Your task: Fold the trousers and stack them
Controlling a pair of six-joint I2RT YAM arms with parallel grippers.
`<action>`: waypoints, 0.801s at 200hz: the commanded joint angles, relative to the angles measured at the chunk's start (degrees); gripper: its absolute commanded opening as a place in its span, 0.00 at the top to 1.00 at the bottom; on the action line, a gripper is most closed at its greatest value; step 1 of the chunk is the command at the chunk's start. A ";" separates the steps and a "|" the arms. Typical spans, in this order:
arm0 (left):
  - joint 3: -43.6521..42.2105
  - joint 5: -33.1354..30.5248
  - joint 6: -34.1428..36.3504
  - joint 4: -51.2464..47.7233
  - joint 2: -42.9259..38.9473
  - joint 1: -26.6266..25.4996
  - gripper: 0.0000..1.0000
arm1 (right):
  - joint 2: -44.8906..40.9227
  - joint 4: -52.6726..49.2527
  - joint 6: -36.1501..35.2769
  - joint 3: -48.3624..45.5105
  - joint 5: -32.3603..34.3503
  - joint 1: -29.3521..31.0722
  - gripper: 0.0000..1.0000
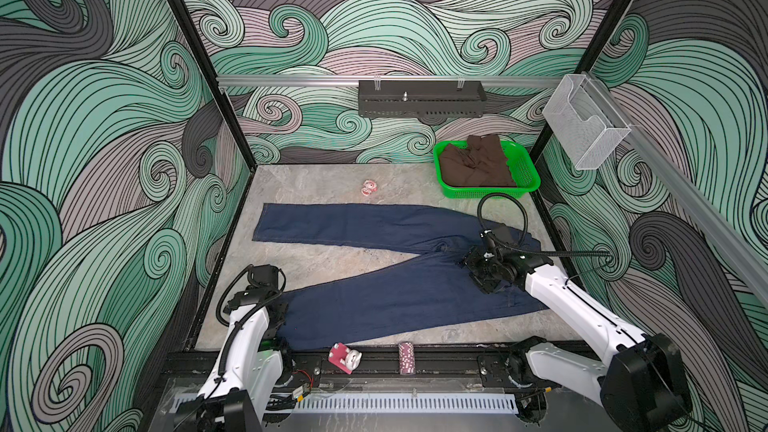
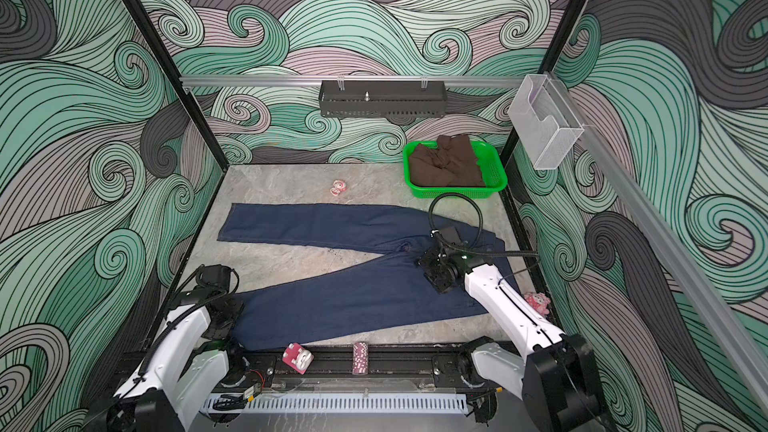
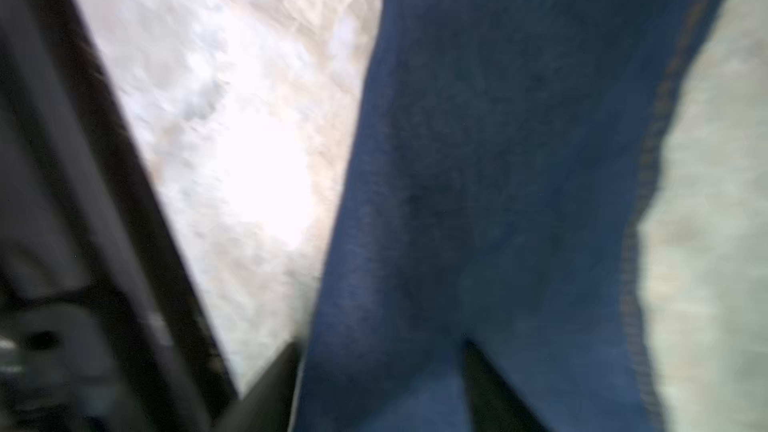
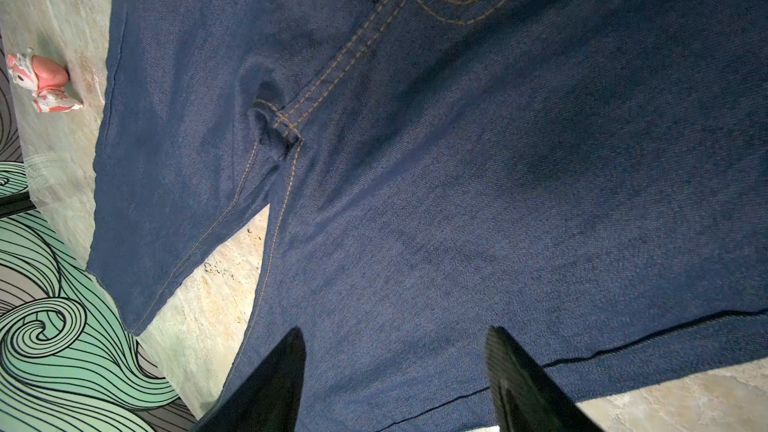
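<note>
The trousers (image 1: 395,297) (image 2: 353,297) are dark navy jeans with orange stitching. They lie flat in a V, with the waist at the right and both legs running left. My left gripper (image 1: 279,314) (image 2: 226,317) is low at the hem end of the near leg. In the blurred left wrist view its fingers (image 3: 286,367) stand apart, so the left gripper (image 3: 380,347) is open with denim (image 3: 498,160) between them. My right gripper (image 1: 483,282) (image 2: 439,280) (image 4: 395,332) hovers open over the hip, near the crotch seam (image 4: 286,126).
A green basket (image 1: 490,193) holding a crumpled brown garment (image 1: 478,164) stands at the back right. A small pink toy (image 1: 368,188) lies behind the far leg. A pink block toy (image 1: 345,358) and a chip stack (image 1: 406,357) sit on the front rail, and a pink plush (image 2: 538,303) lies by the right wall.
</note>
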 commanded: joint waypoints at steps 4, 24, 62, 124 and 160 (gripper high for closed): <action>1.82 0.46 0.98 3.97 -2.92 0.24 0.82 | -1.05 -0.77 0.30 -0.45 0.29 0.20 0.30; 5.98 2.04 1.42 2.55 -3.40 0.24 1.00 | -1.45 -0.83 0.29 -0.37 0.30 0.19 0.31; 19.08 4.83 -1.69 -6.08 5.06 -2.71 1.00 | -1.06 -0.18 0.09 0.25 0.05 0.22 0.31; 42.38 2.56 -4.17 -10.15 40.20 -16.14 0.82 | -1.02 -0.53 -0.18 1.63 -0.85 0.19 0.31; 62.33 1.12 -4.12 -17.72 57.88 -22.76 0.50 | -3.73 -2.60 -0.24 1.75 -0.16 0.23 0.31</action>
